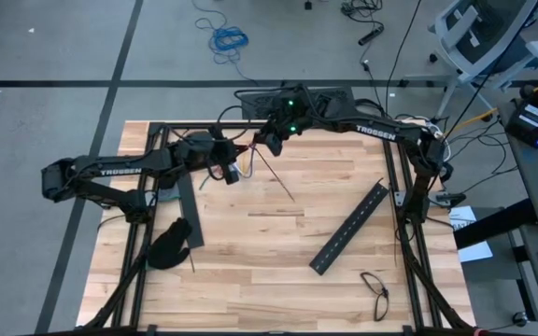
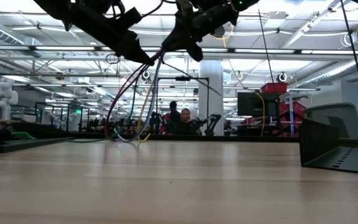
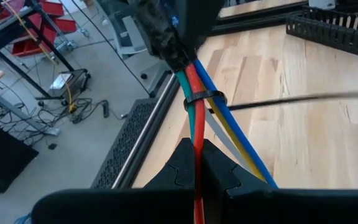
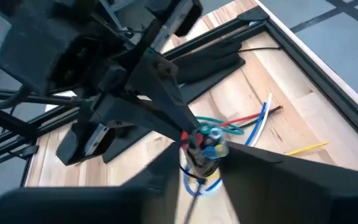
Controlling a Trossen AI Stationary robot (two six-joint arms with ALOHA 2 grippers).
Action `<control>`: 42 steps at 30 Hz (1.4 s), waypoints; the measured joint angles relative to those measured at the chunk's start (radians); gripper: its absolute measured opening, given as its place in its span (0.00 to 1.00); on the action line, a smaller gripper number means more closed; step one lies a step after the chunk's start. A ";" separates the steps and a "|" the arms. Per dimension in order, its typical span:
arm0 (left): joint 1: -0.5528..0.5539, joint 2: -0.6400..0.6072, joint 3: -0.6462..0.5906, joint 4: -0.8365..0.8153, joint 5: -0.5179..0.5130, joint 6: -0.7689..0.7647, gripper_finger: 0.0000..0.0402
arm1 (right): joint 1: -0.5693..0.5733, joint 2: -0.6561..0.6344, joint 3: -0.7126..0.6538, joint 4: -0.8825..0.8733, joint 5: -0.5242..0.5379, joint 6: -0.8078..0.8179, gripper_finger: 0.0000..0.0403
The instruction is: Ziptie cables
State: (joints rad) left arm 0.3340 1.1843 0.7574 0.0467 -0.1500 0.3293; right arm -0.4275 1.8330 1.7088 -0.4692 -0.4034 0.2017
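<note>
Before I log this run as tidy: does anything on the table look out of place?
Eyeglasses lie near the table's front right corner and a black glove front left; neither belongs to the tying. A slotted black bar lies askew.

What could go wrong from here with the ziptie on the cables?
1. The ziptie looks loosely looped round the cables; it could slide along the bundle before tightening.
2. The left pincer visibly pinches only the red wire, so the others might slip.
3. The ziptie's long tail may swing clear of the right pincer.

Cables' ends in plain view.
</note>
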 joint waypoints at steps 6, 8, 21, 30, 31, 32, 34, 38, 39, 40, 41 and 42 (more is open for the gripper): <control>0.000 0.010 -0.001 0.010 -0.001 0.000 0.01 | 0.010 0.000 0.000 0.011 0.017 -0.025 0.06; 0.002 0.010 -0.001 0.011 -0.001 0.000 0.01 | 0.009 0.000 0.000 0.011 0.018 -0.022 0.06; 0.061 0.009 0.000 -0.029 0.009 0.069 0.11 | -0.038 -0.007 -0.002 -0.077 0.031 -0.082 0.06; 0.061 0.024 0.000 -0.007 0.013 0.156 0.12 | -0.084 -0.007 -0.002 -0.123 0.039 -0.117 0.06; 0.061 0.024 0.000 -0.006 0.018 0.148 0.12 | -0.088 -0.007 -0.002 -0.123 0.039 -0.117 0.06; 0.061 0.024 0.000 -0.005 0.034 0.143 0.12 | -0.091 -0.007 -0.002 -0.123 0.039 -0.117 0.06; 0.061 0.026 0.000 -0.007 0.082 0.141 0.12 | -0.097 -0.007 -0.002 -0.124 0.038 -0.122 0.06; 0.062 0.062 0.000 -0.007 0.094 0.083 0.12 | -0.097 -0.007 -0.001 -0.145 0.036 -0.138 0.06; 0.066 0.066 0.000 -0.005 0.081 0.077 0.12 | -0.097 -0.007 -0.001 -0.149 0.033 -0.144 0.06; 0.070 0.066 0.000 0.000 0.053 0.081 0.12 | -0.097 -0.009 -0.001 -0.155 0.032 -0.151 0.06; 0.077 0.066 0.001 0.012 0.018 0.094 0.12 | -0.097 -0.014 -0.001 -0.165 0.033 -0.156 0.06; 0.084 0.066 0.003 0.041 -0.016 0.100 0.12 | -0.096 -0.020 -0.001 -0.165 0.040 -0.161 0.06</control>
State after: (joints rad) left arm 0.4178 1.2501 0.7605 0.0881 -0.1660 0.4292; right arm -0.5239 1.8134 1.7077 -0.6339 -0.3634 0.0408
